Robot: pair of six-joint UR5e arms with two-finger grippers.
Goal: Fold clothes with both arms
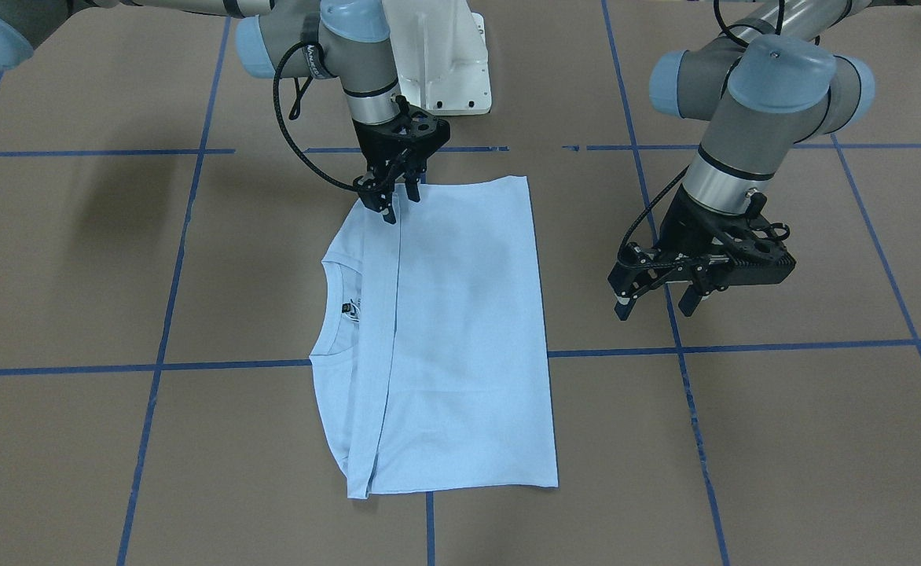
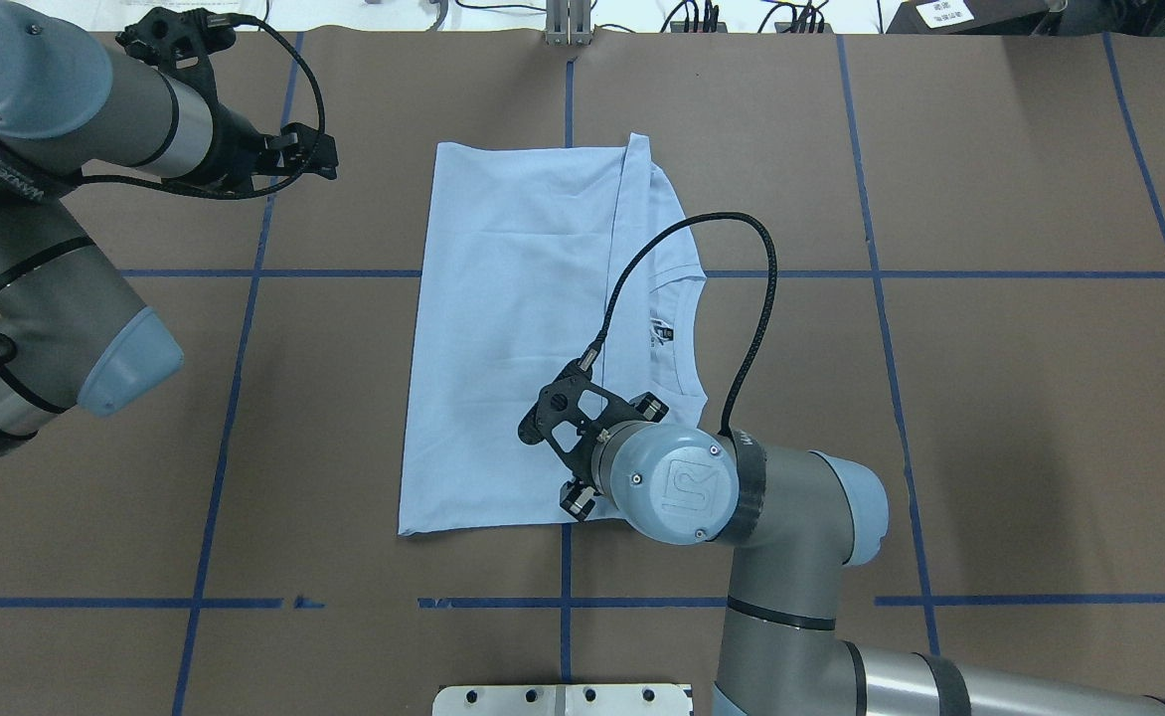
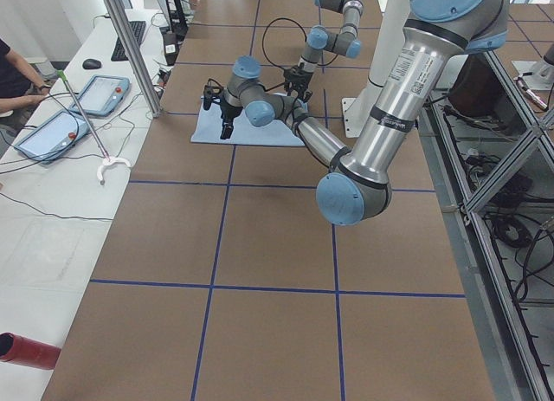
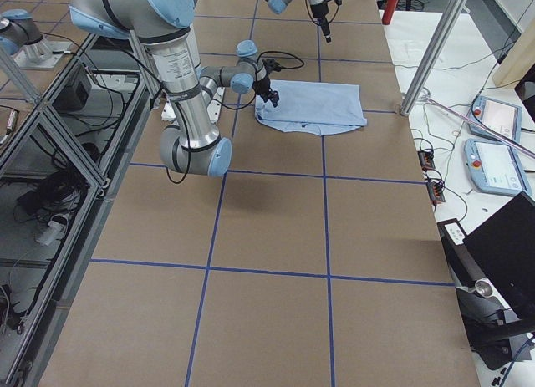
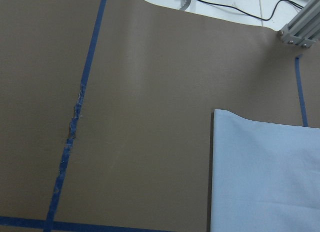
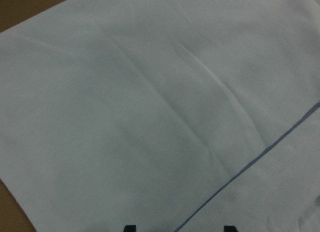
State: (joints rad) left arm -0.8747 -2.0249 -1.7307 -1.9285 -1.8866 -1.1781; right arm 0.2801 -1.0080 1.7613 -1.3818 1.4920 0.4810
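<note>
The clothes are one light blue T-shirt (image 1: pixel 460 314) lying flat on the brown table, folded lengthwise into a rectangle. Its collar and black label (image 1: pixel 348 308) show on the uncovered strip. My right gripper (image 1: pixel 398 200) points down at the shirt's edge nearest the robot base, by the fold line, and is open. The right wrist view shows its two fingertips (image 6: pixel 130 227) apart over flat cloth (image 6: pixel 150 117). My left gripper (image 1: pixel 657 297) hovers open above bare table beside the shirt's long folded edge, holding nothing. The left wrist view shows a shirt corner (image 5: pixel 265 177).
Blue tape lines (image 1: pixel 743 346) divide the table into squares. The white pedestal base (image 1: pixel 445 63) stands behind the shirt. Beyond the table's far edge are two tablets (image 3: pixel 52 132), a metal post (image 3: pixel 130 46), cables and a person's arm (image 3: pixel 17 85).
</note>
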